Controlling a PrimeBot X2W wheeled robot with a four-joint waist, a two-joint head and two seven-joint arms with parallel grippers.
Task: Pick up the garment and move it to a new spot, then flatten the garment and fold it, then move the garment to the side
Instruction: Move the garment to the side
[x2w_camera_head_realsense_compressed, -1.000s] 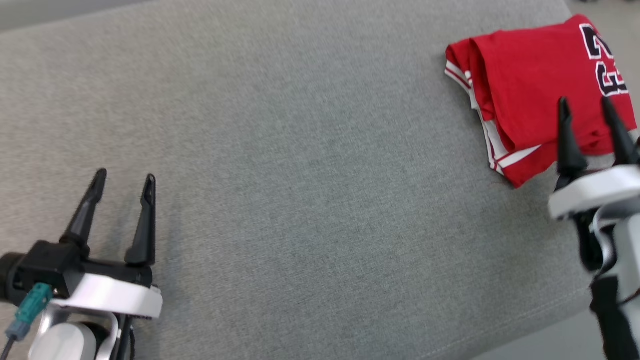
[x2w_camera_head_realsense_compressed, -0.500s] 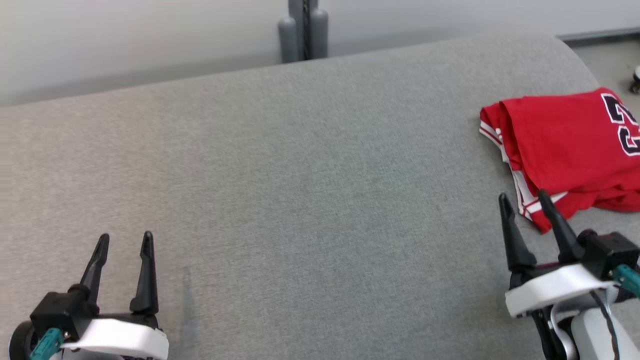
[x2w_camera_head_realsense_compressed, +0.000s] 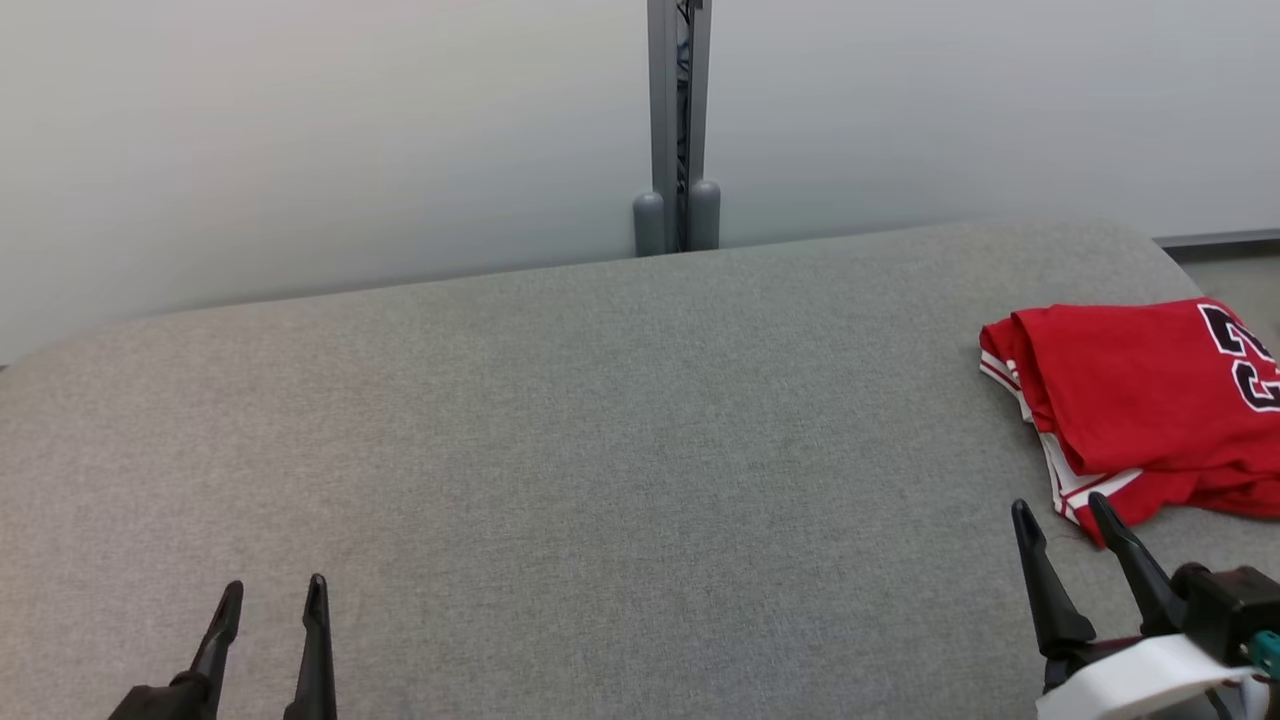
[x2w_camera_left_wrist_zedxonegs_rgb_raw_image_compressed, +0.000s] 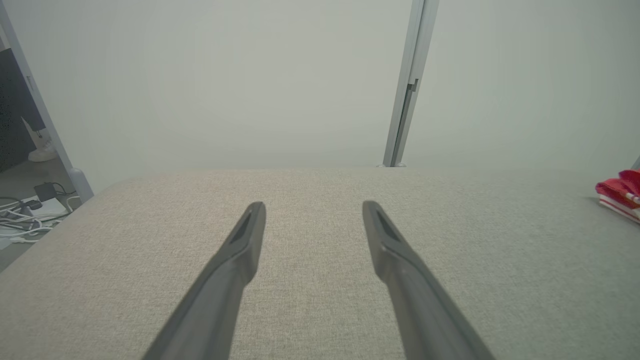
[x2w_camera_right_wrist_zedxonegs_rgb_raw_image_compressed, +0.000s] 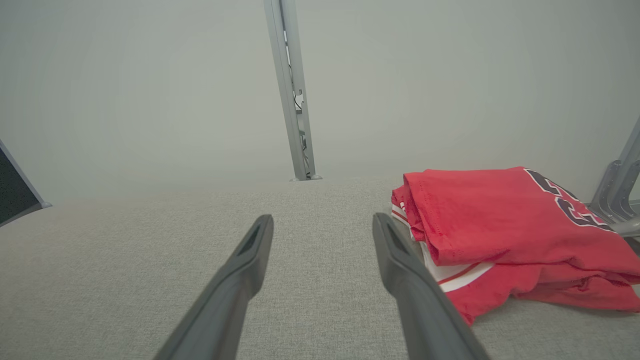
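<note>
Grey woven surface (x2w_camera_head_realsense_compressed: 600, 450); folded red garment (x2w_camera_head_realsense_compressed: 1130, 400) at right; left end effector (x2w_camera_head_realsense_compressed: 275, 586), right end effector (x2w_camera_head_realsense_compressed: 1058, 504) spread, empty.

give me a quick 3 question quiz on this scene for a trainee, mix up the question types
1. True or false: the red jersey with white trim and dark numerals lies spread out, unfolded, on the grey fabric surface.
2. Which gripper is nearer the jersey? A) left gripper B) right gripper
3. Fill in: both grippers are ____ and hold nothing.

Key: 1 false, it is folded; 2 B; 3 open.
</note>
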